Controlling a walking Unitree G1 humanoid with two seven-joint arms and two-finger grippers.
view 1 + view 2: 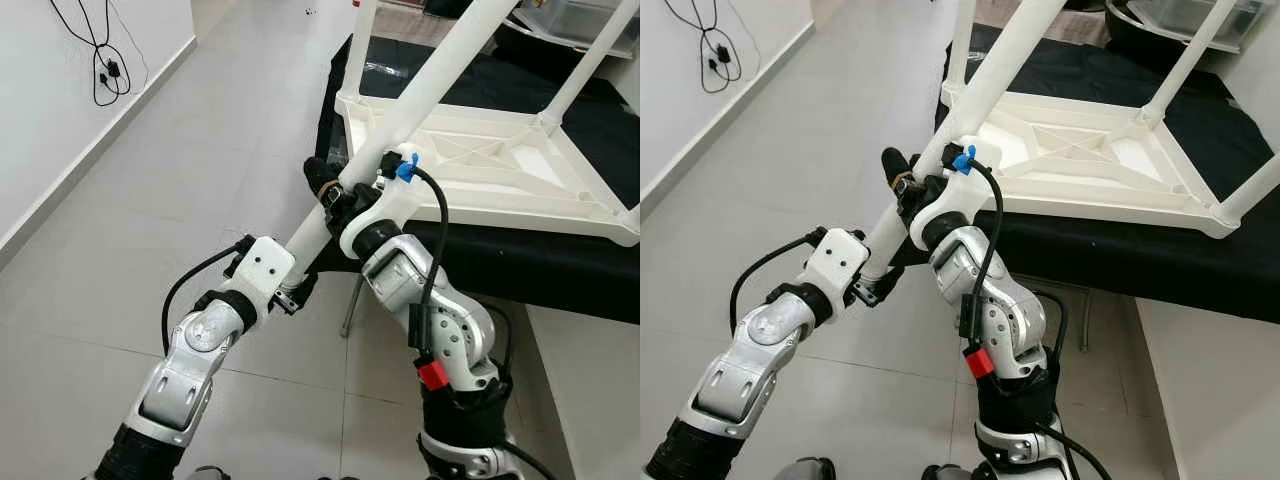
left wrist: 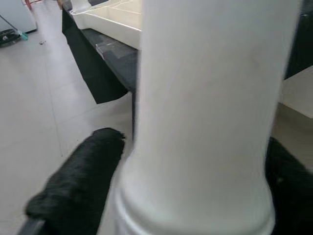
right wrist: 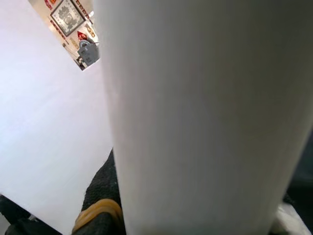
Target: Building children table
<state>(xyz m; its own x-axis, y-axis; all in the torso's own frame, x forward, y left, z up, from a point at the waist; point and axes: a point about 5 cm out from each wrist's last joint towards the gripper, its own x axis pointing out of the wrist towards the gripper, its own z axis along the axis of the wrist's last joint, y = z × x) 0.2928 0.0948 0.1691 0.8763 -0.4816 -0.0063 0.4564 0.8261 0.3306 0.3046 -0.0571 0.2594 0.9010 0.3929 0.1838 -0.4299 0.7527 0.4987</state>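
A white plastic children's table [image 1: 480,160] lies upside down on a black-covered platform, with three legs [image 1: 590,65] standing up from its corners. A long white table leg [image 1: 430,80] slants from low on the left up toward the table's near-left corner. My left gripper [image 1: 300,288] is shut on this leg's lower end. Higher up, beside the table corner, my right gripper [image 1: 332,195] is shut on the same leg. In the left wrist view the leg [image 2: 205,112] sits between black fingers [image 2: 78,181]. The right wrist view has the leg [image 3: 205,107] against a finger [image 3: 102,200].
The black-covered platform [image 1: 560,265] stands on thin metal legs [image 1: 352,300], right in front of me. Grey tiled floor [image 1: 180,180] stretches to the left, up to a white wall with hanging black cables [image 1: 105,60]. A clear bin [image 1: 590,15] sits behind the table.
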